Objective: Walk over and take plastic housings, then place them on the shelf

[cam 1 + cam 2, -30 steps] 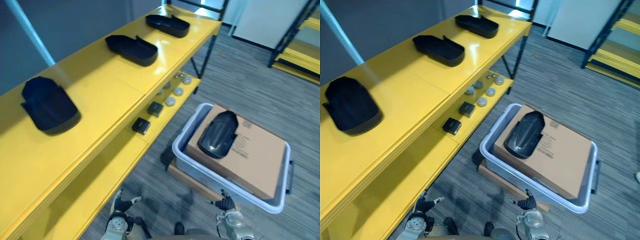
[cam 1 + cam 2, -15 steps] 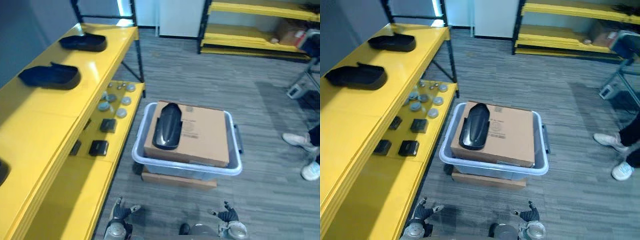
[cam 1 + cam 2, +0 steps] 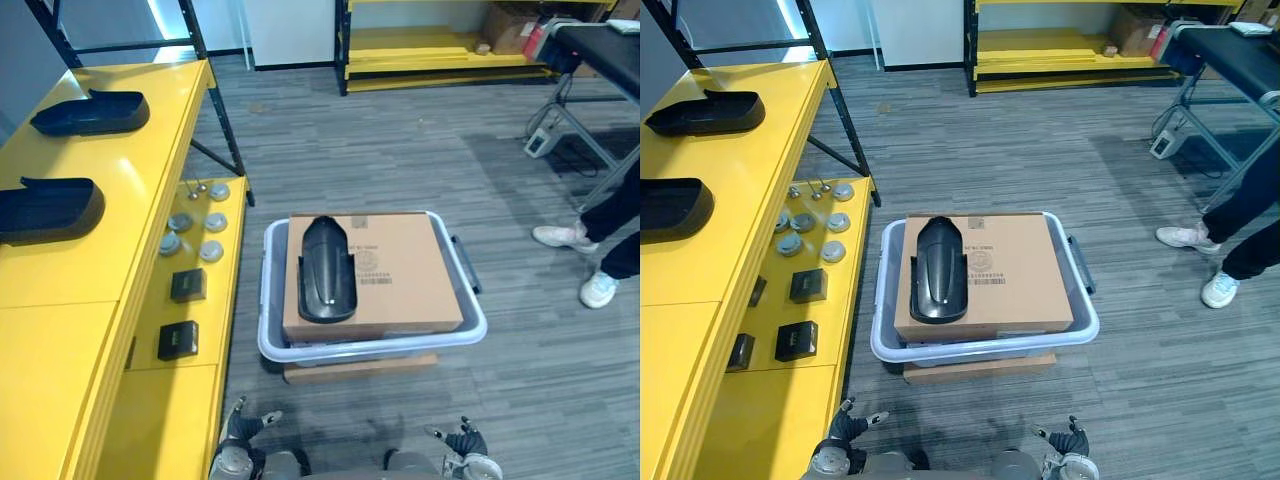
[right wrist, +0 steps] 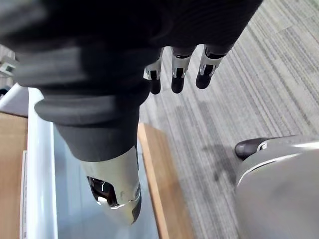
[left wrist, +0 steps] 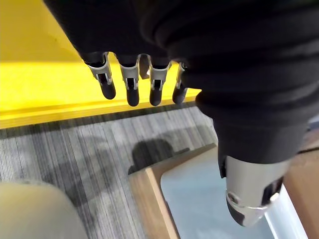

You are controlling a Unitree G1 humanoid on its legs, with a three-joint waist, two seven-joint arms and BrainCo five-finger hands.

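- Hanging low at the near edge of the scene, the left hand sits just in front of the robot, with the right hand level with it and well apart to the right.
- The left hand's fingers point straight down in a loose row, the thumb standing apart from them; they hold nothing, and floor and the shelf's edge show past them.
- The right hand's fingers are likewise straight and relaxed over bare floor, gripping nothing.
- A black housing lies lengthways on the left part of a cardboard box, farther out than both hands and roughly between them; no finger touches it.
- The cardboard box rests in a grey bin, and the bin stands on what looks like a flat wooden board.
- A yellow shelf runs along the left side.
- On its top level a far housing and a nearer housing lie apart from each other, open side up.
- The lower level holds small round parts at the far end and small black blocks nearer.
- A person's legs and pale shoes stand on the floor at the right, well apart from the bin.
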